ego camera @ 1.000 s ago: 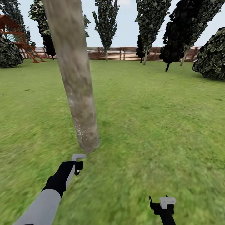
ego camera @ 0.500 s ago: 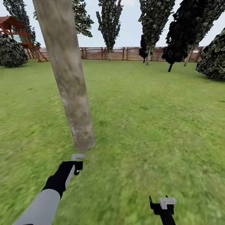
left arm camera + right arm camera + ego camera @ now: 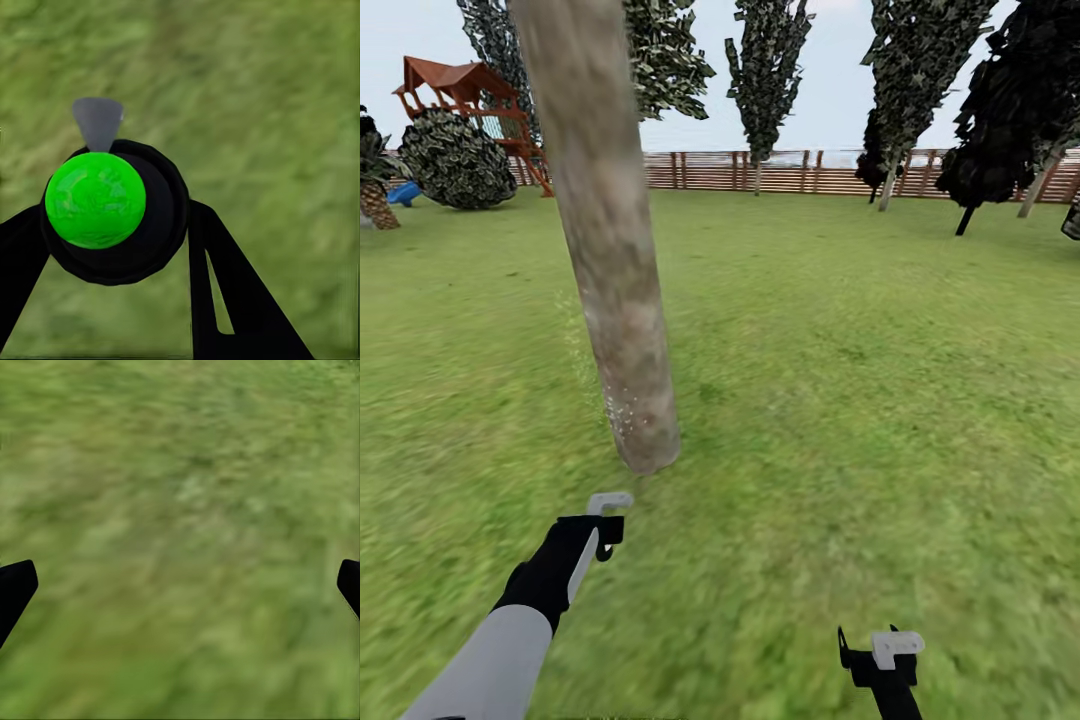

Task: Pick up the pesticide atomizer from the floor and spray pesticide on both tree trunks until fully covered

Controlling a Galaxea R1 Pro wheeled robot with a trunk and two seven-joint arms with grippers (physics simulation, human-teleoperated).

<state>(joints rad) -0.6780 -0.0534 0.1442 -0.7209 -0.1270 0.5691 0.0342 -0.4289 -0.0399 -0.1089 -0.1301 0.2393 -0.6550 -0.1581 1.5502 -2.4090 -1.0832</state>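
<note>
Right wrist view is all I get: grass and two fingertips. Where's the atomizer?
Observer: The left gripper holds the atomizer, with its grey nozzle pointing toward the trunk.
Operator: Any pesticide on the trunk?
Observer: Whitish specks dot its lower part near the base; higher up I can't make any out.

Even daylight, grass (image 3: pixel 840 400) blurry (perhaps compression)
</note>
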